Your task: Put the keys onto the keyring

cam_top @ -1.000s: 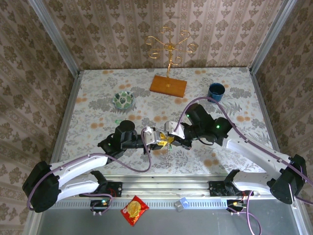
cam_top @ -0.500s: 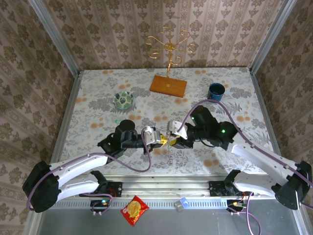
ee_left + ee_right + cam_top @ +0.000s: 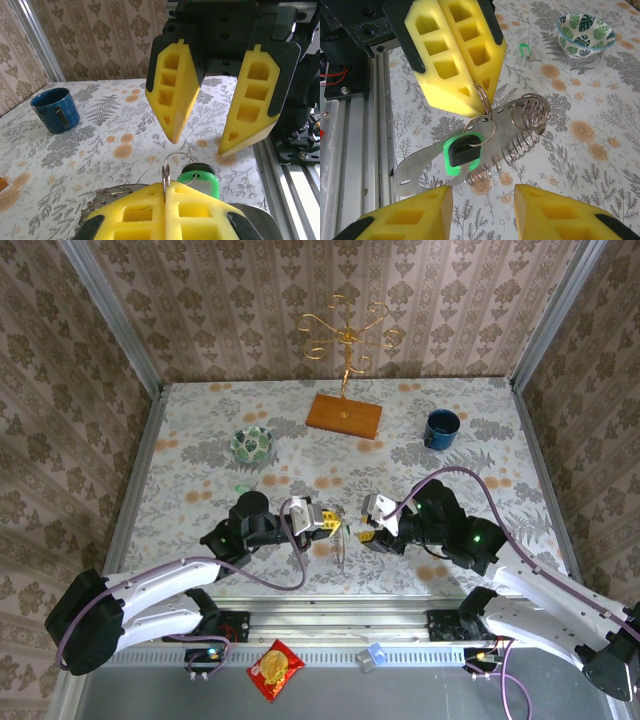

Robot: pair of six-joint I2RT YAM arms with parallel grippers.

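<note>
The right pincer (image 3: 364,525) has let go and drawn back, jaws apart. A green key (image 3: 462,152) now seems threaded on the keyring (image 3: 481,125), which the left pincer (image 3: 479,101) grips closed above the bench. Another key (image 3: 524,50) waits by the bowl (image 3: 580,43).

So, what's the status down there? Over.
Left hand shut on keyring, green key hanging. Right hand open, facing it. Another green key loose on table near bowl.

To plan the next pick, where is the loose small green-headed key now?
In the top view, the loose green-headed key lies on the left half of the floral table, just on the near side of the green-and-white patterned bowl.
</note>
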